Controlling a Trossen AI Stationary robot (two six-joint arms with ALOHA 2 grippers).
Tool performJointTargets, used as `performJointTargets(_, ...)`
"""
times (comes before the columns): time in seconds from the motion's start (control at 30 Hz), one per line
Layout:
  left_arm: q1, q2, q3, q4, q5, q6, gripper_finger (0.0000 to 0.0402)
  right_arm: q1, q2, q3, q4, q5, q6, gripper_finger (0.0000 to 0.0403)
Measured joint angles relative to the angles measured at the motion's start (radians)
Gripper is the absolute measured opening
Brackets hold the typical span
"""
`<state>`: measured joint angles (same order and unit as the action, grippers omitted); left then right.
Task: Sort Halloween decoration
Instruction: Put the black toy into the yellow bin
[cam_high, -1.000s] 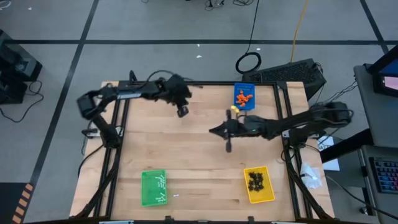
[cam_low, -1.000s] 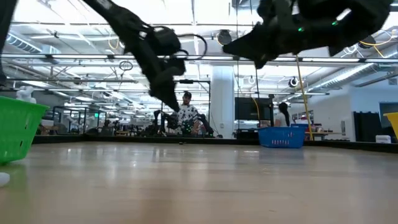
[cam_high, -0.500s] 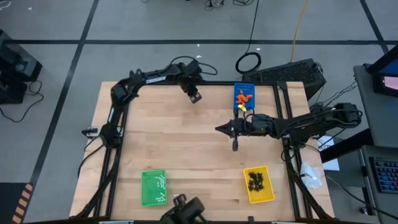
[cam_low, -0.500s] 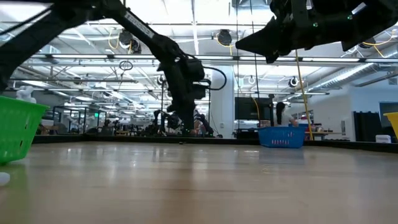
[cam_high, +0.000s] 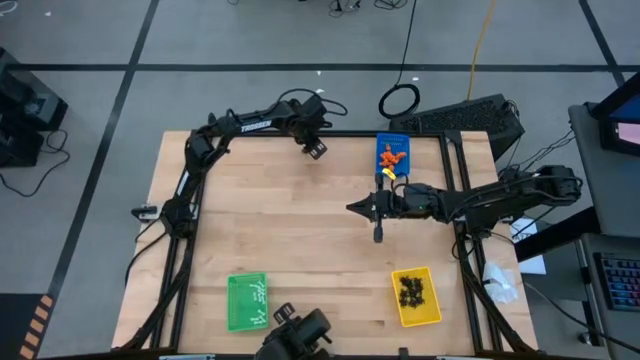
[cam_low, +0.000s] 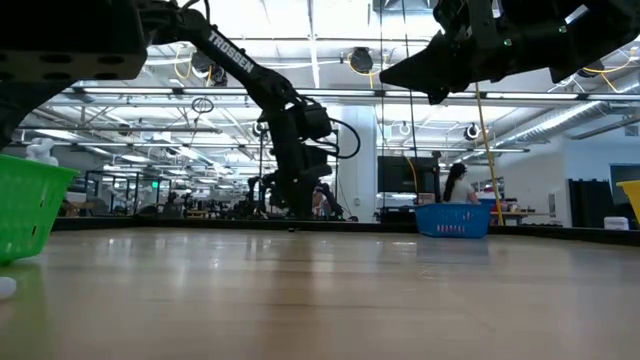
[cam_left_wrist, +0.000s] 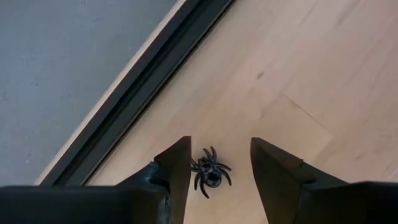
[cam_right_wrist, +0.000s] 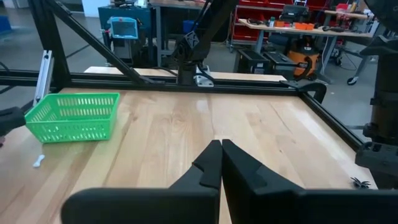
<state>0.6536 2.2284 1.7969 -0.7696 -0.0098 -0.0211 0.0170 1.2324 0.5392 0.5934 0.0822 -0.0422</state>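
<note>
- High view shows us the left gripper (cam_high: 316, 150) at the far edge of the wooden table (cam_high: 290, 240), close to the black frame rail (cam_high: 340, 133), its arm stretched along that edge from the left side.
- We see in the left wrist view that its jaws stand open, and a black spider (cam_left_wrist: 209, 172) lies flat on the wood between the two fingers (cam_left_wrist: 177, 163). The spider sits nearer one finger than the other, and we cannot tell whether it touches it. Nothing is clamped.
- We find the right gripper (cam_high: 378, 236) over the middle of the table, its arm reaching in from the right side. Its own wrist view shows the two fingers (cam_right_wrist: 208, 163) pressed together with nothing between them.
- We count three baskets on the table. The blue basket (cam_high: 391, 152) at the far edge holds orange lumps (cam_high: 391, 157). The yellow basket (cam_high: 416, 296) at the near right holds black spiders (cam_high: 411, 290). The green basket (cam_high: 247, 301) at the near left holds white bones (cam_high: 254, 293).
- We note one small white piece (cam_right_wrist: 38, 162) on the bare wood just beside the green basket in the right wrist view.
- We also spot a dark spider shape (cam_right_wrist: 358, 182) on the wood at the table's edge in the right wrist view.
- We see a person (cam_low: 460, 190) in the room behind the table in the low view.
</note>
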Motion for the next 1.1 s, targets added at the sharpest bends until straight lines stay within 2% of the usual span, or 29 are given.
performJointTargets(0.43,0.012,0.032,-0.003,-0.002,-0.059,-0.053,0.0164,0.004,0.000,0.000,0.008,0.000,0.006,0.0000)
performJointTargets(1.1,0.016,0.060,-0.003,-0.008,-0.021,-0.045,0.0164,0.005,0.000,0.000,0.024,-0.005,0.030,0.0000)
